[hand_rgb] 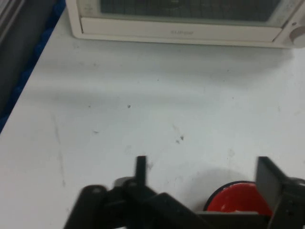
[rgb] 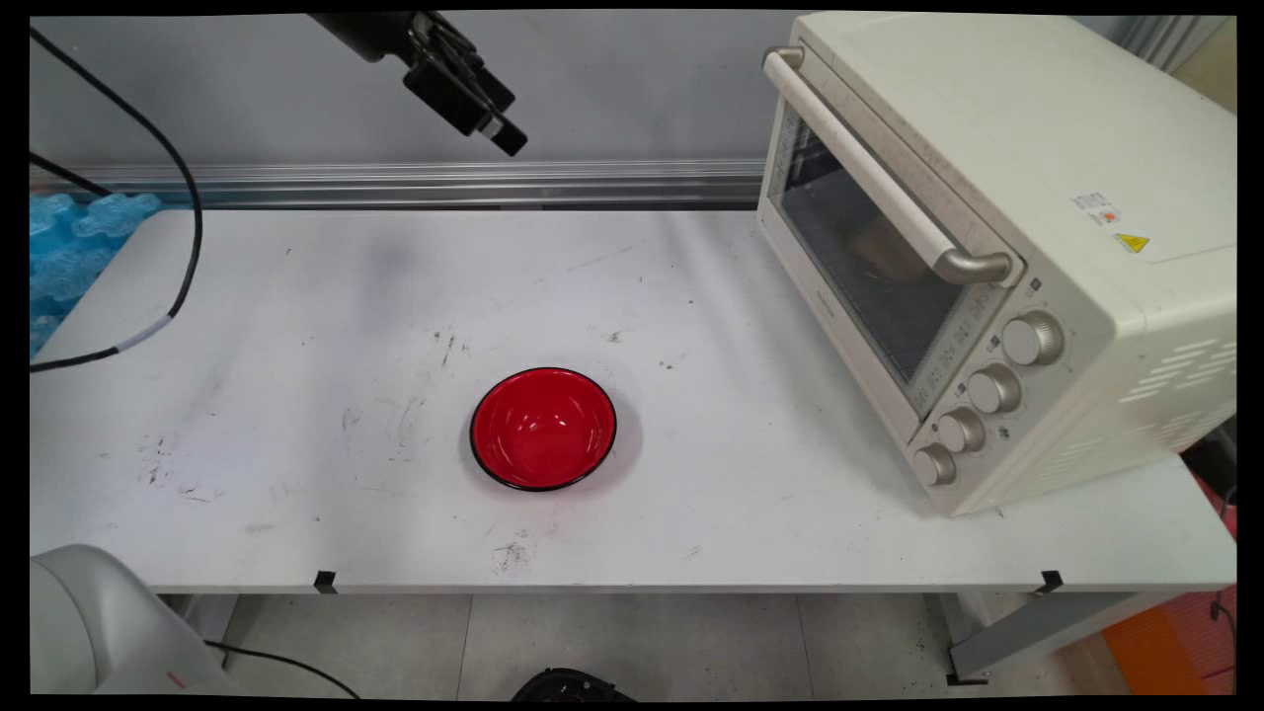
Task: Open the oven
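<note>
My black gripper (rgb: 499, 133) hangs high above the table's far side, near the top of the main view, tilted toward the right. In the hand view its two fingers (hand_rgb: 141, 168) stand apart with nothing between them, so the gripper (hand_rgb: 202, 171) is open and empty. A red bowl with a black rim (rgb: 543, 429) sits upright and empty near the table's middle, well below and in front of the gripper. The bowl (hand_rgb: 236, 198) shows at the bottom of the hand view, partly behind the right finger.
A cream toaster oven (rgb: 987, 237) with a closed glass door, a bar handle and several knobs stands at the right; its front (hand_rgb: 181, 24) lines the hand view's top. A black cable (rgb: 188, 247) hangs at the left, over blue packing material (rgb: 69, 247).
</note>
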